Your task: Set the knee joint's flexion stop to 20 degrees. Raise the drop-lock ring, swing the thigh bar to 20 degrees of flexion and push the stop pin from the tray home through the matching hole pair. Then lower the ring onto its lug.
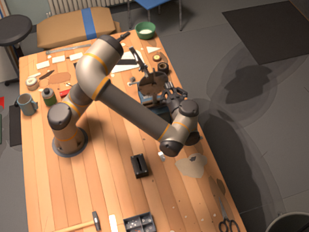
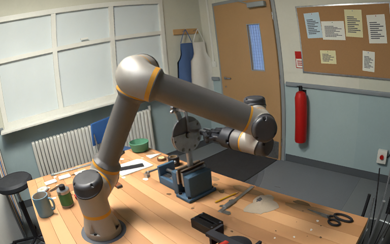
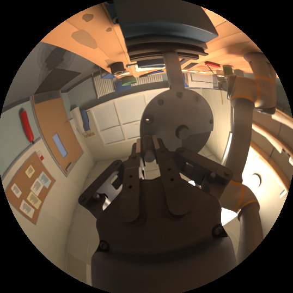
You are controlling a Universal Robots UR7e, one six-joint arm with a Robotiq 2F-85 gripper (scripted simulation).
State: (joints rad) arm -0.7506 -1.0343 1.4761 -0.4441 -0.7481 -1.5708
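The stop pin [image 3: 148, 149] points end-on at the round joint plate [image 3: 177, 124], close to its rim holes. My gripper [image 3: 147, 143] is closed with its two fingers on either side of the pin, level with the plate [image 2: 186, 134] and on its door side. The plate stands upright on a bar clamped in the blue vise [image 2: 188, 179], and the thigh bar [image 2: 177, 113] leans away above it. The empty black pin tray [image 1: 139, 165] lies near the middle of the bench. I cannot make out the drop-lock ring.
Behind the vise are a green bowl [image 2: 139, 144], tape rolls [image 1: 162, 67] and paper sheets. A caliper [image 2: 234, 200], pencil, leather scrap and scissors [image 2: 333, 217] lie toward the bench's door end. A mug [image 2: 43, 203] and a bottle stand by the arm's base.
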